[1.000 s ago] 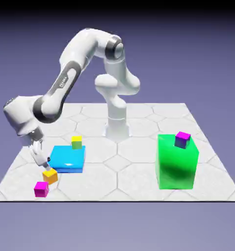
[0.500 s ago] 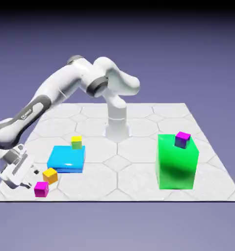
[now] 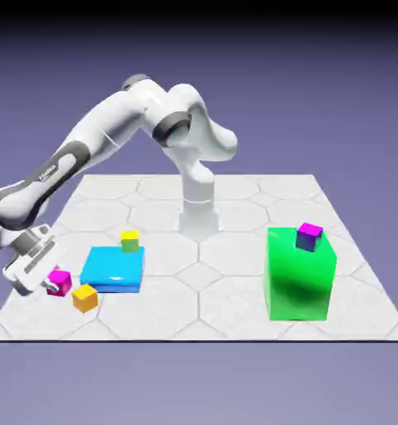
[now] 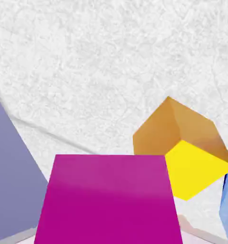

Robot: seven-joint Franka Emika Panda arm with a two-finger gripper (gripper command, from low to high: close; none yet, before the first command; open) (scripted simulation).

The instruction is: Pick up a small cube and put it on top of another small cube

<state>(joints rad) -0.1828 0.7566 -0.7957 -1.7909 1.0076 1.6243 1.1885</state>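
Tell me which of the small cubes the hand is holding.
The plain pink cube, shut in the hand at the exterior view's left. The orange cube sits free on the table below it; the others rest on the blue and green blocks.

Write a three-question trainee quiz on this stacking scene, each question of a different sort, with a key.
1. True or false: the end effector is shut on the pink cube.
2. What does the yellow-topped cube rest on? A) the green block B) the blue slab C) the bare table
3. Which cube lies nearest the pink cube?

Key:
1. True; it fills the hand view's bottom.
2. B, the blue slab.
3. The orange cube.
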